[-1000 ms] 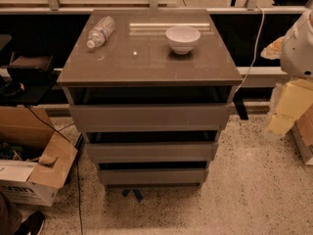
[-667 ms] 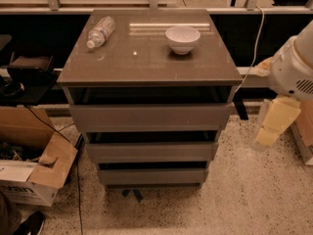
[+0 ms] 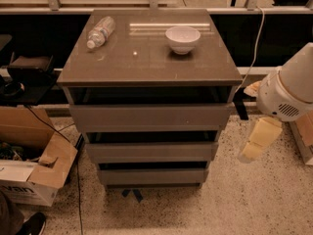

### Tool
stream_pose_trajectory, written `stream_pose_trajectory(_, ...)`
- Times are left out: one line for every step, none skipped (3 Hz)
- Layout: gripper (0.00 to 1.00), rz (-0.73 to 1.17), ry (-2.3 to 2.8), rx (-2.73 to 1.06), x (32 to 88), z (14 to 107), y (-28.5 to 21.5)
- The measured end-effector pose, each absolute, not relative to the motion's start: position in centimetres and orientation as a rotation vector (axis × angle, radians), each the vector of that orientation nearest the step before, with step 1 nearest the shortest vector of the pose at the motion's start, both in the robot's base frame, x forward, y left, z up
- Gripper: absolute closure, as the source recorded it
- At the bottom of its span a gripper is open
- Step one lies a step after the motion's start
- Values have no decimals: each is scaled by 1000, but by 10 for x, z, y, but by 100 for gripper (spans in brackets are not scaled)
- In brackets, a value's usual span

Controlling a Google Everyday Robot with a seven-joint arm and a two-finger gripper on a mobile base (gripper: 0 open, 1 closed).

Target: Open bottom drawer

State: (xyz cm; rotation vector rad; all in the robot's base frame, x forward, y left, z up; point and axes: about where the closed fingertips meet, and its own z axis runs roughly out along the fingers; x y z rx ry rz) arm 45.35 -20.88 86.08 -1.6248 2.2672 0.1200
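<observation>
The grey-brown cabinet (image 3: 146, 62) has three flat, handleless drawer fronts stacked one under another. The bottom drawer (image 3: 152, 176) is the lowest and narrowest-looking front, just above the floor, with a dark gap above it. My gripper (image 3: 257, 141) is the cream-coloured piece hanging under the white arm housing (image 3: 288, 89). It is to the right of the cabinet, level with the middle drawer (image 3: 151, 152), apart from the cabinet and above the floor. It holds nothing that I can see.
A plastic water bottle (image 3: 100, 32) lies on the cabinet top at the back left, and a white bowl (image 3: 183, 38) stands at the back right. An open cardboard box (image 3: 32, 168) sits on the floor to the left. A cable (image 3: 254, 43) hangs at the right.
My arm has moved left and down towards the cabinet's right side, bringing the gripper lower and closer to the drawers. The cabinet and the things on it have not moved.
</observation>
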Motion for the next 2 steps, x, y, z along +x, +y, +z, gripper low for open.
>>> stream_pose_trajectory(0,193,2239,-1596,454,846,-205)
stream_pose_trajectory(0,284,2202,-1575,463,808,-192)
